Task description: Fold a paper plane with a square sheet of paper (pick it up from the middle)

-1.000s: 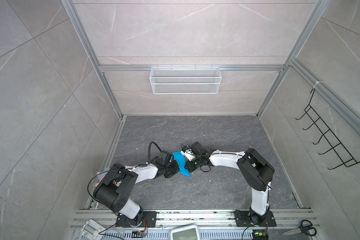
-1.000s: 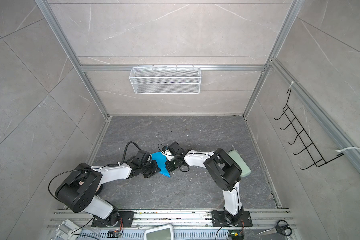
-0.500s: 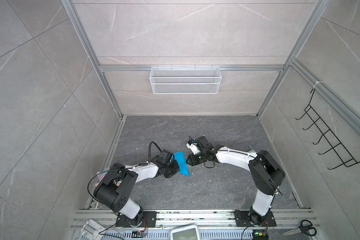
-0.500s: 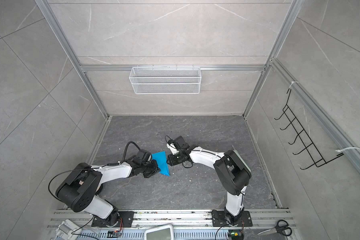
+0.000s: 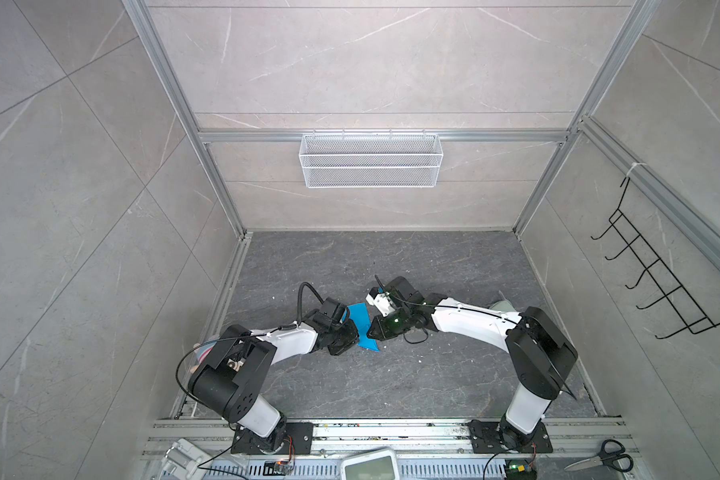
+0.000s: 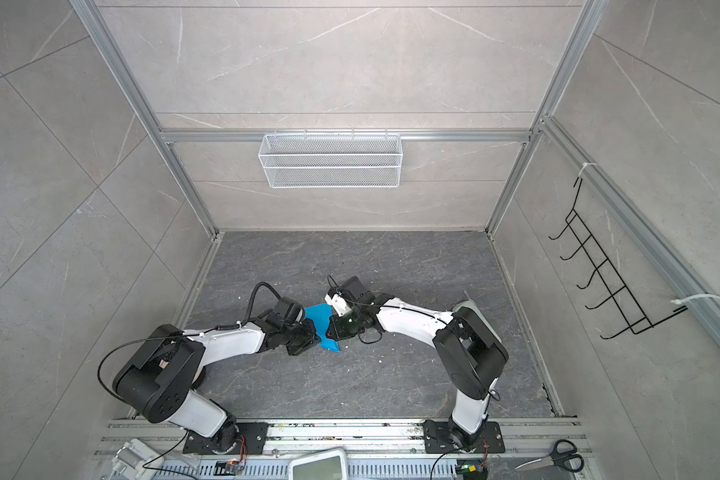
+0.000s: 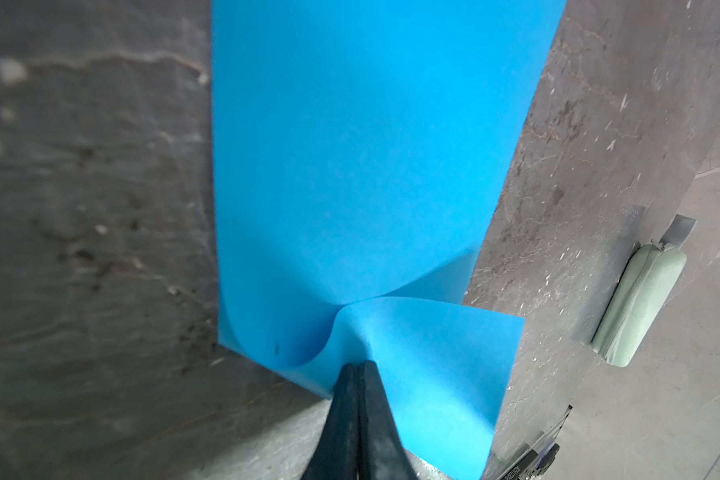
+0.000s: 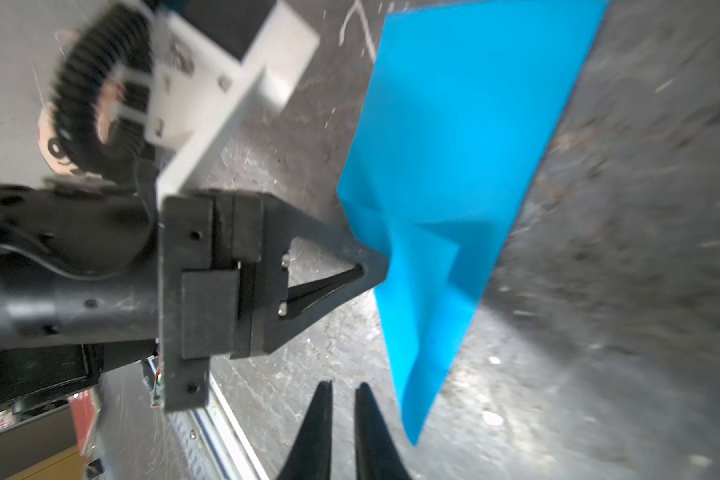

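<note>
While pinched at its left edge by the tight-shut left hand (image 7: 357,366), lies on the desk (image 5: 391,382) as a partly folded sky-blue paper sheet (image 5: 361,321), one flap curled up, pointed end nearest. Has the right hand (image 8: 344,387) just beside it, tips narrowly parted, gripping nothing.

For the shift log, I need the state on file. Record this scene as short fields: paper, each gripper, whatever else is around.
paper: blue paper, partly folded, creased, one flap curled up
left gripper: shut, pinching the paper's curled flap
right gripper: jaws slightly apart, holding nothing, beside the paper, not touching it
surface: dark grey table
other items: green pouch; scissors at the front rail; wire basket on the back wall
</note>
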